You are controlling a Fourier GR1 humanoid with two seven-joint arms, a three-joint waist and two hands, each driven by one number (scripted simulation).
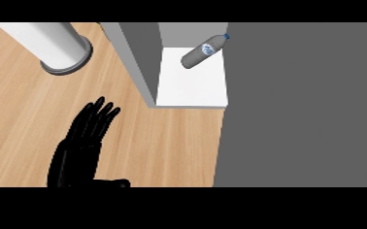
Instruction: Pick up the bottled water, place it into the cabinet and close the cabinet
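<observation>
1. Head view, looking steeply down: a light wooden surface (165,145) with fine grain fills the left and lower middle of the scene
2. At the upper left, a pale cylinder (50,41) stands on a round grey base (68,69) that rests on the surface
3. To its right is the cabinet (136,58). Its grey side wall runs down from the top edge, and beside the wall its inside shows, with a white shelf floor (190,85)
4. A broad, plain dark grey panel (294,106) covers the whole right side, its left edge meeting the right edge of the shelf floor. Whether it is the cabinet's door cannot be told
5. The bottled water (197,56) is inside the cabinet, at the back of the white shelf floor. It is grey-clear and shows slanted, with its blue cap (226,36) toward the upper right, at the panel's edge
6. The bottle carries a small blue and white label (208,49); any writing on it is too small to read
7. The left hand (79,145), black, shows at the lower left over the surface. Its fingers are straight and spread, pointing up and slightly right, and it holds nothing, well apart from the cabinet
</observation>
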